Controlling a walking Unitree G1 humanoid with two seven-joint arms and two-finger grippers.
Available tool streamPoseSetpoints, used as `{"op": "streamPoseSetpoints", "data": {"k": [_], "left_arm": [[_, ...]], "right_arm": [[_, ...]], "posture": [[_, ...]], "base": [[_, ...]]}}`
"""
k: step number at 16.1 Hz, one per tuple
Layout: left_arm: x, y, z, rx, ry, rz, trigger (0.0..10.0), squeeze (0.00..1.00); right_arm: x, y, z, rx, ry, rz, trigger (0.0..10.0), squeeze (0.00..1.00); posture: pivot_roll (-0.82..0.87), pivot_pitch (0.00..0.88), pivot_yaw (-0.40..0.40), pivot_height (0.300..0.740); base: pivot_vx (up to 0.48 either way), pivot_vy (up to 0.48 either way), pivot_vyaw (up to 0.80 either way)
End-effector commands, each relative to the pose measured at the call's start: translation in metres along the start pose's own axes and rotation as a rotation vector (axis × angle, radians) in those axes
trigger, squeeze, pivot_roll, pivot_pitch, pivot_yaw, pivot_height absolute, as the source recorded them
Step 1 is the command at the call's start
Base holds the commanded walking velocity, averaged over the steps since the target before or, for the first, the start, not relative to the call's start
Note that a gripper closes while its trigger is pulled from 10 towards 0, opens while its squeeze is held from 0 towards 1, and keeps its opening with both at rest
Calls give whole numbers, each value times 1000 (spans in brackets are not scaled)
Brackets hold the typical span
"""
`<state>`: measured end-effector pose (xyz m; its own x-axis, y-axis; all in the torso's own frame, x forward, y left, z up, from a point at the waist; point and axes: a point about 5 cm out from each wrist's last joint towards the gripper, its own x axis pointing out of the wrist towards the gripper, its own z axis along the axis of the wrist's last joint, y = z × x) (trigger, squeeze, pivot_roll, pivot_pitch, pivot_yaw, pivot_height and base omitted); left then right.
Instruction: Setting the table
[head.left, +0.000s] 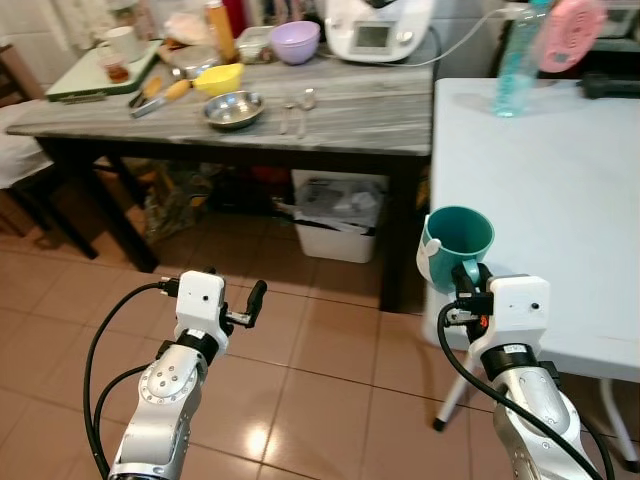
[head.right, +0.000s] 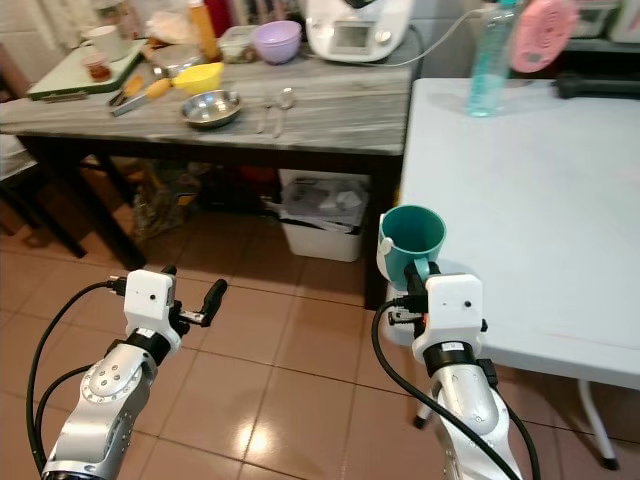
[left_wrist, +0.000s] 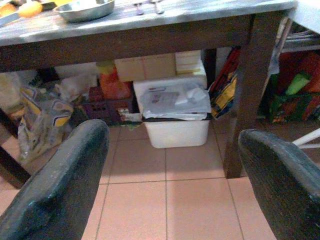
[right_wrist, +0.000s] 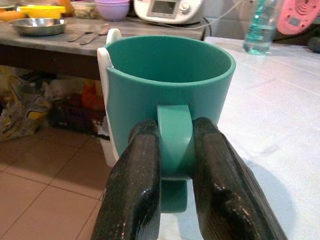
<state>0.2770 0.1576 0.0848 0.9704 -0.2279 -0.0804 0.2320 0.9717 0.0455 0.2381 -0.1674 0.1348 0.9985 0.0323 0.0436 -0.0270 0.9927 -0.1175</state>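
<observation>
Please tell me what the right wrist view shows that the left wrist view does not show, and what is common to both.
Right wrist view: the right gripper shut on the handle of the teal mug, at the near edge of the white table; beyond, a clear bottle and a purple bowl.

Left wrist view: the left gripper, open and holding nothing, above the tiled floor; a white bin under the table.

Both: the grey wooden table with the steel bowl.

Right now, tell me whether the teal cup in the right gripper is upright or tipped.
Upright. The teal cup has its open mouth facing up, and the right gripper has its fingers clamped on the handle, at the white table's edge.
</observation>
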Motion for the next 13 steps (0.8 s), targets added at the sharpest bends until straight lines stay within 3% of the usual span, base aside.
{"op": "streamPoseSetpoints", "data": {"k": [1, 13], "left_arm": [[-1, 4, 0, 6, 6, 11, 10000, 0], [3, 0, 1, 9, 12, 4, 10000, 0]], "right_arm": [[1, 5, -2, 17, 18, 25, 10000, 0], [5, -4, 5, -4, -23, -14, 10000, 0]], "posture": [[-157, 87, 124, 740], [-162, 87, 130, 740]], "base": [[0, 360, 0], [0, 394, 0]]}}
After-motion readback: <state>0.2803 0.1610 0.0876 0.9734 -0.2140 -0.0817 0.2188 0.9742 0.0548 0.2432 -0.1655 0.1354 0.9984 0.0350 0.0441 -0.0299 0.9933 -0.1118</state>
